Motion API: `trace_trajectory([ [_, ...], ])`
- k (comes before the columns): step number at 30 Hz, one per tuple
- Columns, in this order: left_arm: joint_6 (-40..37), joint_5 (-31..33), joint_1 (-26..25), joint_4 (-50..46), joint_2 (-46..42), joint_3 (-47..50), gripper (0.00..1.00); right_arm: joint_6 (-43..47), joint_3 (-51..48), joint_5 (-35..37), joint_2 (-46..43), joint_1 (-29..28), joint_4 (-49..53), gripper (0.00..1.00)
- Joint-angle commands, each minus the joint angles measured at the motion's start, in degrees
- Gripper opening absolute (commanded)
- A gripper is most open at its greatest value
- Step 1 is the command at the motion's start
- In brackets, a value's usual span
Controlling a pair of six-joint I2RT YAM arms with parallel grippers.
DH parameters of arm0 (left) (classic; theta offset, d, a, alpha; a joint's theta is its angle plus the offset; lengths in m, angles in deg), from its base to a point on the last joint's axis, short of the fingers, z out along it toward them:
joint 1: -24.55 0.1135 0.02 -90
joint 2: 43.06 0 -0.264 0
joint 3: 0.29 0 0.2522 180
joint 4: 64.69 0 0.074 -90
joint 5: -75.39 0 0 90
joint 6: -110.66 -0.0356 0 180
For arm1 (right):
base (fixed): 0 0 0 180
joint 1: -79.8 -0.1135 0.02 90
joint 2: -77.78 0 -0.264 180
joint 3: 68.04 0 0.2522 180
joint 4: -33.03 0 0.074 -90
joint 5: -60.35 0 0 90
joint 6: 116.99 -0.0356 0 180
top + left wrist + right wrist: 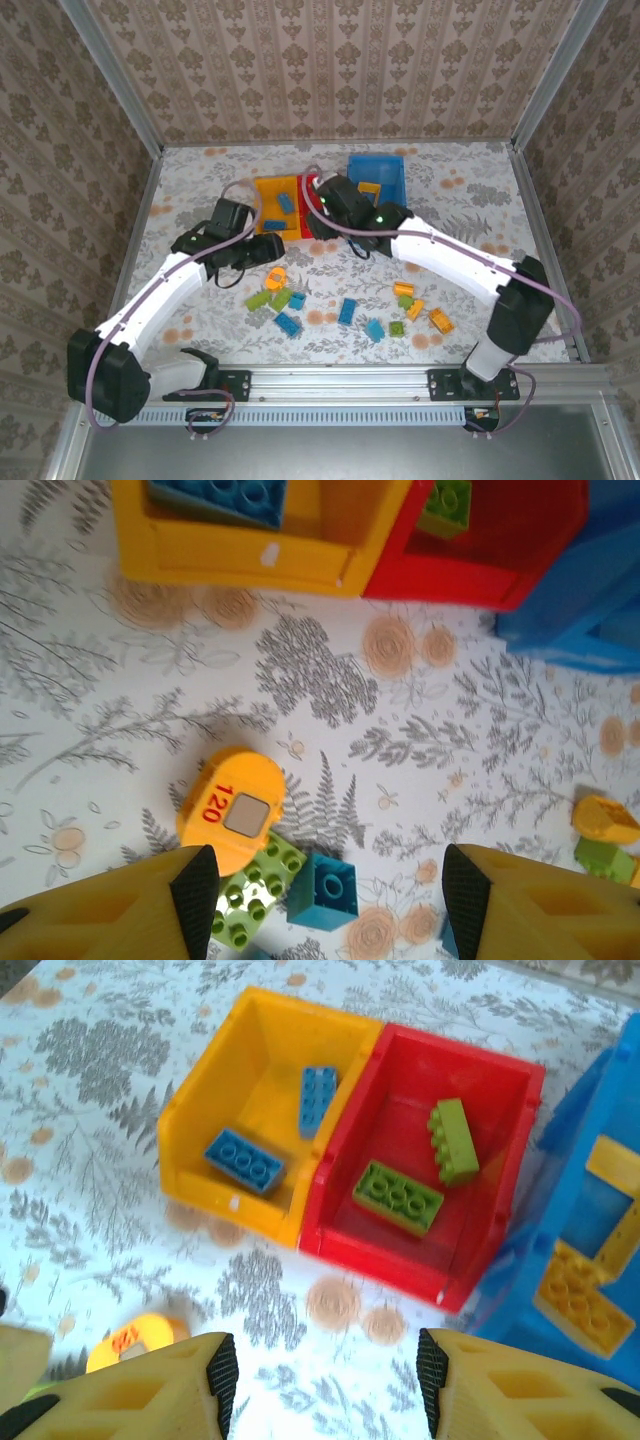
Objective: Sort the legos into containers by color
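The three bins sit in a row, side by side, just ahead of the right gripper (322, 1385). The yellow bin (255, 1070) is ahead of it and to the left. Two blue bricks (245, 1160) lie in that bin. The red bin (380, 1250) is straight ahead, with two green bricks (398, 1197) inside. The blue bin (520, 1280) is off to this gripper's right. It holds a flat orange-yellow brick (578, 1300) and an orange frame piece (615, 1175). The right gripper's two fingers are spread wide apart, with nothing between them. It hangs over the table (450, 190), just in front of the red bin.

The left gripper (328, 895) is spread wide too, and there is nothing in it. Close under it, near its left finger, lies a round orange piece (232, 808) with the number 120 on it. A green brick (255, 890) and a small blue brick (322, 888) lie right beside that piece, packed close together. The yellow and red bins are farther ahead of this gripper. Off to its right lie another orange piece (605, 820) and a green piece (605, 860), touching each other.

In the top view, more loose bricks (348, 310) in blue, green and orange lie on the flowery table behind both grippers, nearer the arm bases.
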Motion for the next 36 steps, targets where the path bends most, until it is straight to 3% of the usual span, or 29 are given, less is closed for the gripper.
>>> trace_trajectory([
  [1, -2.41, -2.25, -0.75, 0.89, 0.93, -0.51, 0.65, -4.77, -5.42, 4.29, -5.43, -0.98, 2.02, 0.54],
  [6, -3.61, -1.08, -1.03, 2.22, 4.39, -0.46, 0.65, -8.39, -9.86, 4.08, -9.44, -1.68, 5.17, 0.54],
  [11, -5.07, 2.89, -3.2, 2.45, 6.24, 0.08, 0.65, -10.56, -14.77, 2.89, -10.02, -2.77, 2.08, 0.54],
  [15, -4.3, 6.51, -10.5, 3.29, 6.32, 1.36, 0.66, -13.01, -17.11, 2.75, -10.0, -3.95, 0.82, 0.55],
  [19, -0.46, 12.7, -19.52, 1.91, 9.69, 1.12, 0.68, -15.61, -23.85, 2.42, -16.62, -4.9, -3.4, 0.58],
  [25, 6.81, 20.81, -25.33, -4.88, 11.53, 2.13, 0.74, -13.73, -30.2, -2.35, -22.63, -5.33, -3.78, 0.62],
  [29, 7.15, 18.99, -26.84, -1.97, 12.53, 4.32, 0.76, -15.41, -34.03, -2.88, -28.08, -5.67, -4.04, 0.63],
  [36, 6.24, 18.78, -27.18, 0.61, 19.53, 2.24, 0.69, -17.06, -37.46, -4.27, -32.99, -6.16, -3.26, 0.63],
])
